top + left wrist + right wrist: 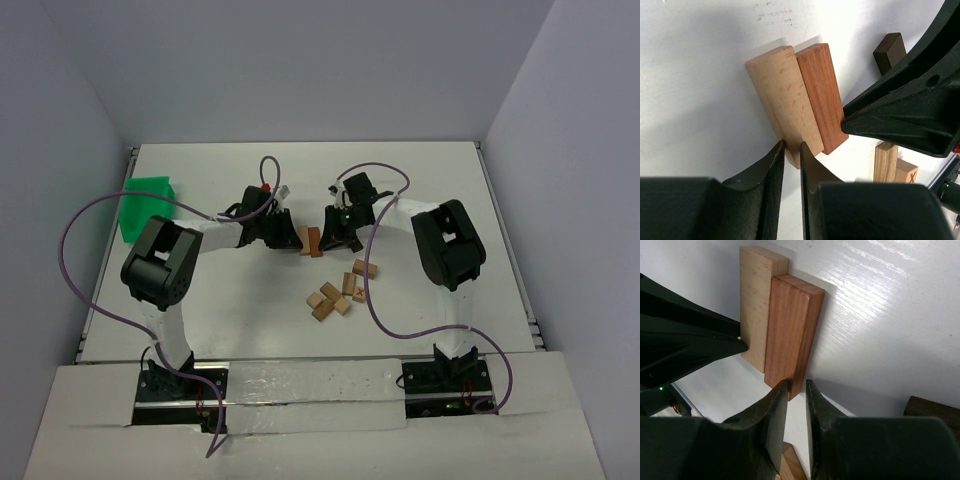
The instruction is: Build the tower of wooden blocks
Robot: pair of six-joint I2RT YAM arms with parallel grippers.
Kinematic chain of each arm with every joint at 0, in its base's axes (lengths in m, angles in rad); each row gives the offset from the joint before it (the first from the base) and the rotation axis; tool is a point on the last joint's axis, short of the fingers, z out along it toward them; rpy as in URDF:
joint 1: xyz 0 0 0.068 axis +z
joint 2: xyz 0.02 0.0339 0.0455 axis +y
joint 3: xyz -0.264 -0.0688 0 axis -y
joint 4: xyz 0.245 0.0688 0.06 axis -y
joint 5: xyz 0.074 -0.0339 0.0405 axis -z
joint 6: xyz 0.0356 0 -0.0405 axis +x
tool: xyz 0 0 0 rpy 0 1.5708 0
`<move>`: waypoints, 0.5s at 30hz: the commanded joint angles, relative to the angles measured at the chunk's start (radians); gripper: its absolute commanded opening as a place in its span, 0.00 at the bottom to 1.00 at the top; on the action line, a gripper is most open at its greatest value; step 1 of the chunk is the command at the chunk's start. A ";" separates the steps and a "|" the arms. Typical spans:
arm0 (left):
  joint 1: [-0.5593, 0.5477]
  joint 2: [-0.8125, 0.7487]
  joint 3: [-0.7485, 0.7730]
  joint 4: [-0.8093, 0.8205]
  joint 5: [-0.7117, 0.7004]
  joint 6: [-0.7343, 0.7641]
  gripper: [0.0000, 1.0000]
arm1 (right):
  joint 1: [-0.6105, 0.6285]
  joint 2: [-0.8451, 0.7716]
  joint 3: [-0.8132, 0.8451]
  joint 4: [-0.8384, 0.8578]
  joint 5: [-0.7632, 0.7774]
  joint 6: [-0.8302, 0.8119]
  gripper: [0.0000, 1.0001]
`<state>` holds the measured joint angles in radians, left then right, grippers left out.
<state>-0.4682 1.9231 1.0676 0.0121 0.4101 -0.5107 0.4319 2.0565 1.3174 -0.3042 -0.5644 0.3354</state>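
White table (250, 320), pale grey walls (60, 100) on three sides.

Wood blocks (338, 292): all lie at table level. Two bars sit at table centre, long sides touching: light tan bar (782, 95) with faint flecked grain, red-brown bar (822, 95) with straight fine grain. Both have clean square edges and are about equal in length.

Left gripper (791, 160): comes in from 9 o'clock of the pair. Fingers are nearly together with a thin slit between them, and a corner of the tan bar's end shows in the slit. Cannot tell whether it is pinched or merely touched.

Right gripper (796, 390): comes in from 3 o'clock, with the same narrow slit, at the red-brown bar's end. Cannot tell whether it grips.

Dark brown block (888, 50): lies apart from the pair, beyond the right gripper.

Loose tan pieces lie scattered at 5 o'clock of the pair, some touching. Among them is an X-marked block (907, 172) beside an upright-grained piece.

Green tray (150, 200): sits at 9 o'clock near the table's left edge, well apart from the blocks. Its contents cannot be made out.
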 commanded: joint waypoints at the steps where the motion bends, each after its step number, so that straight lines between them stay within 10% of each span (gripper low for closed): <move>1: -0.032 0.019 -0.047 -0.123 -0.040 0.050 0.31 | 0.008 0.079 -0.033 -0.073 0.151 -0.065 0.34; 6: -0.030 0.016 -0.032 -0.136 -0.022 0.058 0.44 | 0.009 0.055 -0.047 -0.059 0.124 -0.068 0.51; 15: -0.018 -0.014 -0.029 -0.150 -0.018 0.077 0.45 | 0.008 0.036 -0.053 -0.052 0.109 -0.069 0.53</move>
<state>-0.4891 1.9113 1.0628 -0.0132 0.4267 -0.4810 0.4343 2.0501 1.3163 -0.2916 -0.5876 0.3205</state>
